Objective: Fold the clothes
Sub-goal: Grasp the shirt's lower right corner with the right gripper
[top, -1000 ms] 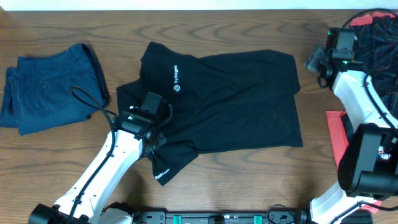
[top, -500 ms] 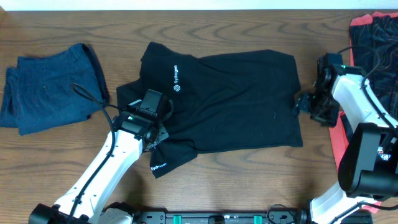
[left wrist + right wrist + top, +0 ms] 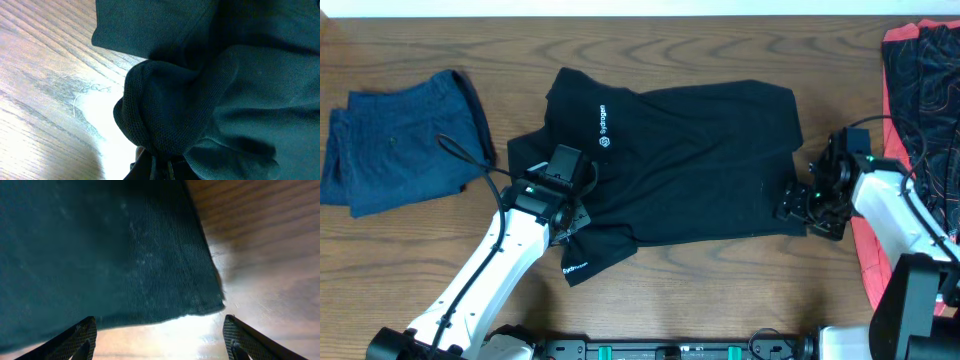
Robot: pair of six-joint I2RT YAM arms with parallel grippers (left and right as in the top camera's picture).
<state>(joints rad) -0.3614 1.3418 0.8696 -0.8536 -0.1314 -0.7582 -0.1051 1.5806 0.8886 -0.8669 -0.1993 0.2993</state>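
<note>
At table centre: black garment lies spread on the wooden table, mostly flat, with a white logo near its 10 o'clock corner.
Toward 7 o'clock of that garment: a flap is pulled out and rumpled, with a second small white print on it.
Left gripper: closed tight on a bunched fold of the black garment; the left wrist view shows the cloth gathered into the jaws at the bottom edge, lifted a little off the wood.
Right gripper: at the garment's 4 o'clock corner, jaws spread wide and holding nothing.
Right wrist view: the two fingers stand well apart on either side of the corner hem, bare wood showing between them.
At 9 o'clock: blue garment, loosely folded, apart from the black one.
At 2 to 3 o'clock: red-and-black patterned piece along the table edge, partly behind the right arm.
</note>
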